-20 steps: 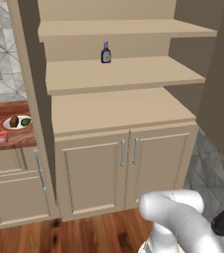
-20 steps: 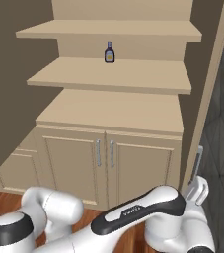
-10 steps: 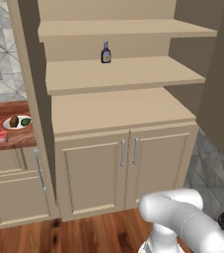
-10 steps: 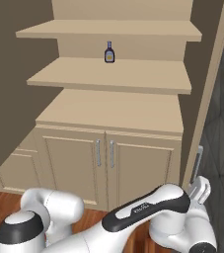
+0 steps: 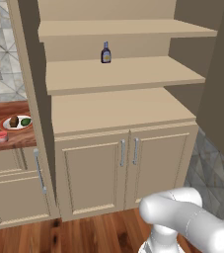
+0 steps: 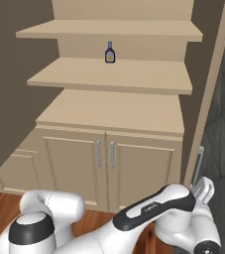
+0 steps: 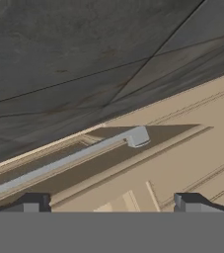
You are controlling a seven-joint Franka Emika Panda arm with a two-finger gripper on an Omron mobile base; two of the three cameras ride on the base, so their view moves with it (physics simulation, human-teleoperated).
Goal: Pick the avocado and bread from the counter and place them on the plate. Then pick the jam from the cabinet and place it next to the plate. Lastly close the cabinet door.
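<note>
The cabinet (image 5: 118,113) stands open in front of you, and its shelves are nearly bare: a single dark bottle (image 5: 106,53) sits on the middle shelf, with open room on both sides of it. The wide ledge below it has nothing on it. At your right, the open cabinet door (image 6: 210,94) walls off that side, and its long metal handle (image 7: 69,160) runs close before the spread jaws.

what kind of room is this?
Most likely a kitchen: an open beige cabinet with a dark bottle on its shelf, and a wooden counter holding a plate of food.
</note>
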